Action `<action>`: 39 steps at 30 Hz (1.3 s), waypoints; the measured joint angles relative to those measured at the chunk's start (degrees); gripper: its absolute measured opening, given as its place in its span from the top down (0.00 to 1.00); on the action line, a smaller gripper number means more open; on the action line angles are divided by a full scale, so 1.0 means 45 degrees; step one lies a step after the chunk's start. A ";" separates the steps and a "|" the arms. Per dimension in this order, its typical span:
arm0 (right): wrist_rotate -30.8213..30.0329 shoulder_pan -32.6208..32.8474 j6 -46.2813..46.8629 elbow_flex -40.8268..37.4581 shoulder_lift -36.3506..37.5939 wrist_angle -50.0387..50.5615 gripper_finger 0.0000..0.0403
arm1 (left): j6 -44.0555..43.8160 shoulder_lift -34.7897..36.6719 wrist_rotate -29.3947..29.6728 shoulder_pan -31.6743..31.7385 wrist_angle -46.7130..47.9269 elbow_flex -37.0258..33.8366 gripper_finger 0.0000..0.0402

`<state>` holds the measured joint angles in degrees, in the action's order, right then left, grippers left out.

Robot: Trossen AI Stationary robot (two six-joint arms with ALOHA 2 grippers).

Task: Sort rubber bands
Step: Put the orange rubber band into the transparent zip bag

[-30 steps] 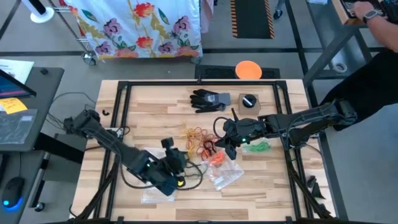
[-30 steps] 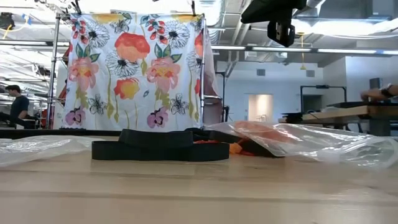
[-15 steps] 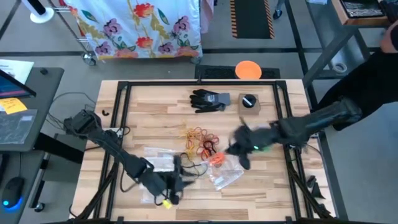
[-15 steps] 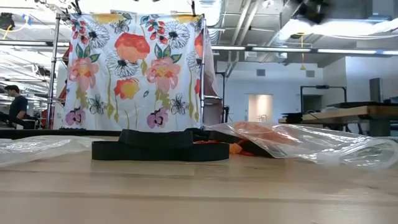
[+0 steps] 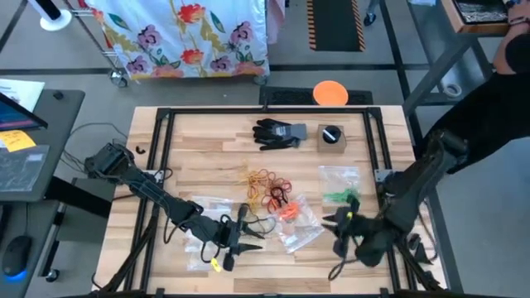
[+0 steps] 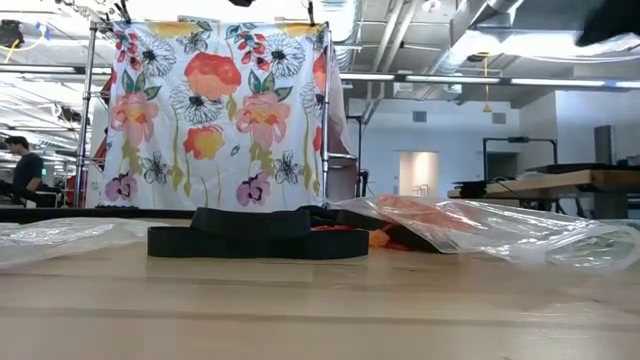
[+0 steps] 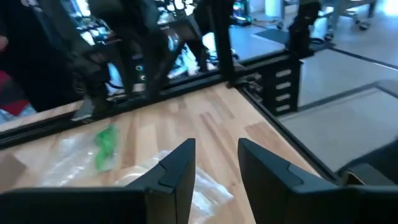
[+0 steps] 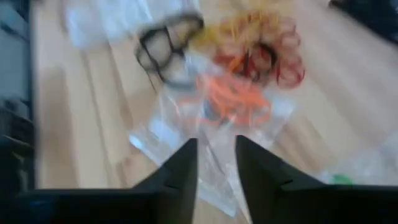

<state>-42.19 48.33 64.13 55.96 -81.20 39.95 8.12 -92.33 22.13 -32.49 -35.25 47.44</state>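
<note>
Rubber is what the little rubber bands (image 5: pixel 267 186) are made of, and a loose heap of yellow, red and orange loops is seen near the middle of the tabletop (image 5: pixel 199 136), just beside some black ones. More orange bands are seen inside a clear bag (image 5: pixel 296 223) a little nearer the front edge, and green ones are seen in another clear bag (image 5: pixel 339 186) toward the right edge. A black glove (image 5: pixel 279 132) and a small box (image 5: pixel 331 135) are seen near the back edge. The bands are judged to be very light, soft and stretchy, so they are likely to tangle and to be dragged along together. One loop is best pinched at its outer edge, where it sticks out of the heap, so that only one is lifted. The bags look thin and slippery and may slide when touched. The left gripper (image 5: pixel 234 240) is seen well above the table near the front edge, over another clear bag, with its fingers (image 7: pixel 177 171) set a narrow gap apart and nothing seen between them. The right gripper (image 5: pixel 344 232) is seen near the front right corner, well apart from the heap, with a narrow gap between its fingers (image 8: pixel 180 168) and nothing held in it.
</note>
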 joint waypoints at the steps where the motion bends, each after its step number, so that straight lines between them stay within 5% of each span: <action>1: 0.0149 -0.0033 -0.0014 -0.0009 -0.0489 -0.0234 0.64 | 0.0038 0.0009 0.0019 0.0080 -0.0009 0.0005 0.71; 6: 0.0794 -0.0120 -0.1812 0.0433 -0.2797 -0.1422 0.41 | -0.0252 0.0009 0.0038 0.0380 0.0063 0.0005 0.71; 10: 0.1514 -0.0188 -0.2722 0.1210 -0.4370 -0.1170 0.36 | -0.0287 0.0005 0.0035 0.0568 0.0458 0.0014 0.71; 24: 0.2743 -0.0630 -0.2112 0.2520 -0.6667 0.0967 0.43 | -0.0720 0.0000 0.0028 0.0723 0.1412 0.0014 0.71; 39: 0.1536 -0.0869 -0.2402 0.3309 -0.6696 0.2103 0.57 | -0.0878 0.0000 0.0024 0.0718 0.1688 0.0014 0.71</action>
<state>-35.27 44.42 53.32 70.85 -111.33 49.41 4.17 -92.33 22.24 -29.26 -27.65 47.51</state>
